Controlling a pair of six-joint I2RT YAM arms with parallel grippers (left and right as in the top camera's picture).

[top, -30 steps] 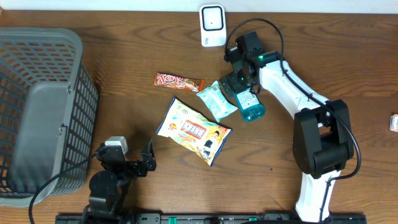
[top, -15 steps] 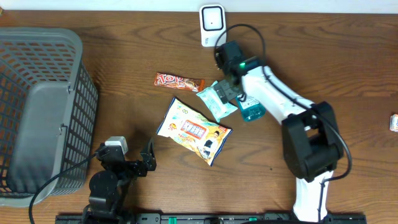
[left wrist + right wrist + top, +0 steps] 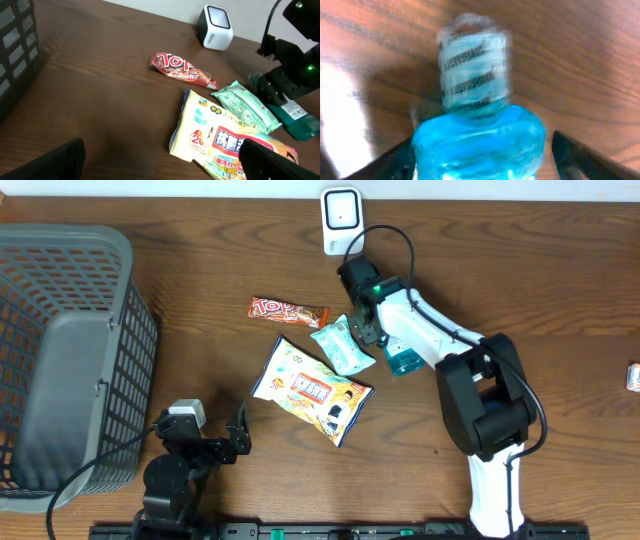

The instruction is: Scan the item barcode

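- Right claw (image 3: 481,147) straddles the blue bottle (image 3: 404,358) — jaws apart, not clamped yet; bottle lies flat beside the wipes pack (image 3: 343,345)
- Rigid, slick, liquid-heavy by the look — grip the broad body

A dark brown wooden table (image 3: 560,300) fills almost the whole overhead view, its grain running in long streaks from left to right. Along the top edge, a narrow strip of plain white wall (image 3: 200,188) meets the back of the table. At the left end stands a grey plastic mesh basket (image 3: 70,242), open at the top, with square holes in its sides and a solid grey floor. The light is soft and even, and shadows are short and faint. In the left wrist view, low over the table, the wood has a dull sheen. In the right wrist view, a bright patch of glare lies on the wood at the left.
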